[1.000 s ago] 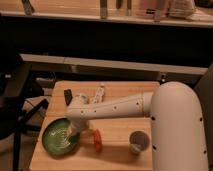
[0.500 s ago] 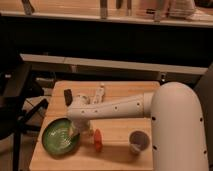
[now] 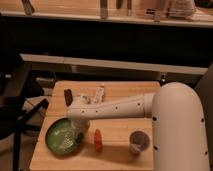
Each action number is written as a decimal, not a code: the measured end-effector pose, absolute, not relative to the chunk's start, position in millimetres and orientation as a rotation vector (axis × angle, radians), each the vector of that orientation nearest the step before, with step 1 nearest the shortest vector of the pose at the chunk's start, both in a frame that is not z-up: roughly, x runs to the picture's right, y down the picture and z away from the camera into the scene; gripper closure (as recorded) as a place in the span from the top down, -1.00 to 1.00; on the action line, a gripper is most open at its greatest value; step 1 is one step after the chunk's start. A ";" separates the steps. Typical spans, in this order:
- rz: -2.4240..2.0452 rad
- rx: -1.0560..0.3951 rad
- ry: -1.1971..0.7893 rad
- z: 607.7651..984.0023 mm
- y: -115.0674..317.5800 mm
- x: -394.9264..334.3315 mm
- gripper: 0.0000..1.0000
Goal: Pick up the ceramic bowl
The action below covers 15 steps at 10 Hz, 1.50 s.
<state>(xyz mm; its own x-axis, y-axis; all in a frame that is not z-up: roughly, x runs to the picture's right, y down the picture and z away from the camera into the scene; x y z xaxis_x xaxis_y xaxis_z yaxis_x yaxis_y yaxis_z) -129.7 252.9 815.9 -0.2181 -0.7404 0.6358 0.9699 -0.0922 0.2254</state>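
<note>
Green ceramic bowl (image 3: pixel 61 137) on wooden bench (image 3: pixel 120 156), claw (image 3: pixel 79 134) at its right rim — closing on it, orange item (image 3: pixel 98 140) and cup (image 3: pixel 139 142) right of bowl

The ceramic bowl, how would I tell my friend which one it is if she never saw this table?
Find the wooden table, then look at its front left corner, where the robot's gripper is closing at the right rim of the ceramic bowl. It is the widest thing there, round, shallow and green, unlike the little orange thing and the small cup to its right.
</note>
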 end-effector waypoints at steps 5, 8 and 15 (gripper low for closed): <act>-1.661 -0.432 -0.721 814.6 252.2 -127.3 -0.99; -1.667 -0.434 -0.717 812.5 249.1 -124.7 -0.99; -1.690 -0.437 -0.680 791.2 214.5 -105.7 -0.99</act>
<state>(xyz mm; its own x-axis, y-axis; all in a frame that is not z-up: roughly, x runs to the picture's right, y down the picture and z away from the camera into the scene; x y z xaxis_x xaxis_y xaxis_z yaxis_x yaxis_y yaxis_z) -105.7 214.5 791.2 -0.2276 -0.7511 0.6198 0.9710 -0.1271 0.2025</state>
